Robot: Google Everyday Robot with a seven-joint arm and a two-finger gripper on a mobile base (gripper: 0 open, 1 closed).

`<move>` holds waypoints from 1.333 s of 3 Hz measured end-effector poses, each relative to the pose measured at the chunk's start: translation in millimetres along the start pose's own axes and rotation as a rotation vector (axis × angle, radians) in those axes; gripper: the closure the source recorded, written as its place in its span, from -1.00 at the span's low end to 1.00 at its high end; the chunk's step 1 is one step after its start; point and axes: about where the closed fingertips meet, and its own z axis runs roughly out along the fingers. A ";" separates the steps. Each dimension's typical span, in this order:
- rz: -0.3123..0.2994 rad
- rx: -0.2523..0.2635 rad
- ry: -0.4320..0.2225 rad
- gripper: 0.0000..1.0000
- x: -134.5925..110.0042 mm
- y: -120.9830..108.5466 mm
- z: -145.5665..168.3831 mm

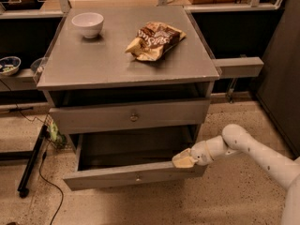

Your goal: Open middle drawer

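The grey cabinet (126, 64) has an upper drawer (93, 118) with a round metal knob, pushed in. Below it the middle drawer (108, 176) stands pulled out well past the cabinet front, its dark inside showing, its small knob (138, 177) at the centre of the front. My gripper (183, 161) rests at the top rim of that drawer's front, near its right end. The white arm (253, 151) reaches in from the lower right.
On the cabinet top are a white bowl (87, 24) and a brown chip bag (154, 40). A black cable and a black stand leg (30, 165) lie on the floor at left. A grey shelf arm (236, 67) juts out at right, with a dark panel (281, 78) beyond.
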 end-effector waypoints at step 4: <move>0.000 0.000 0.000 -1.00 0.0 0.1 0.2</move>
